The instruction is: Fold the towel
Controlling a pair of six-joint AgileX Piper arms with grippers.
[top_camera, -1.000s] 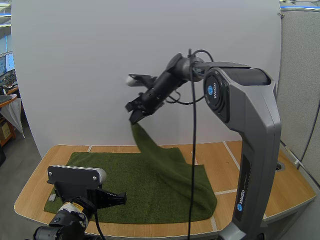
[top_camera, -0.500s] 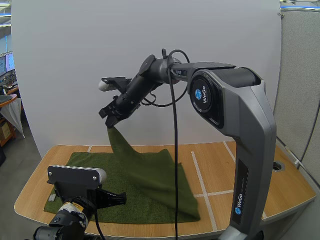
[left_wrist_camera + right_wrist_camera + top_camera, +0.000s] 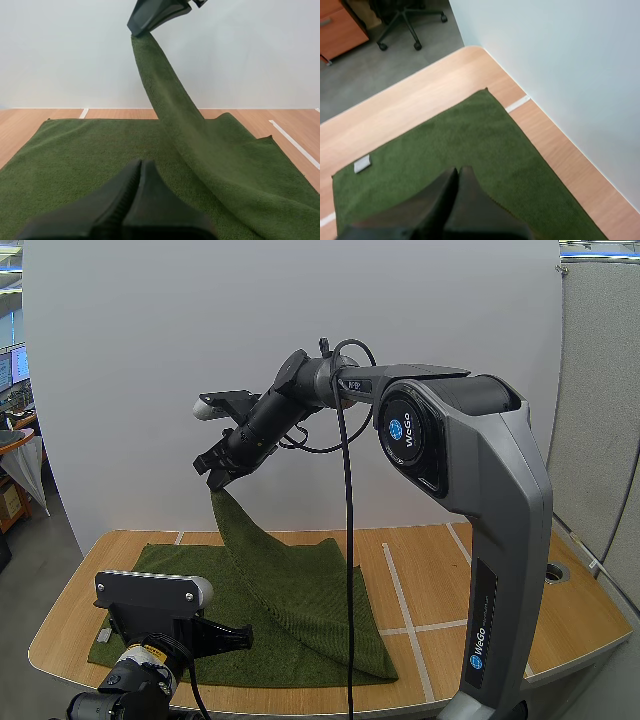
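Gripping the towel [image 3: 300,590] aloft is the right end effector [image 3: 214,476], WeGo-marked arm [image 3: 440,440]; left end effector [image 3: 140,165] clenched.

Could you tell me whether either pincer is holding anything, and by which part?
The right pincer grips the green towel by one raised corner; the left pincer is shut on nothing.

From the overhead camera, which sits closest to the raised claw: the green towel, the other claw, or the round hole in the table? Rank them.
1. The green towel: its corner is pinched in the right gripper, held high.
2. The left gripper: low at the front left.
3. The round hole: at the table's far right.
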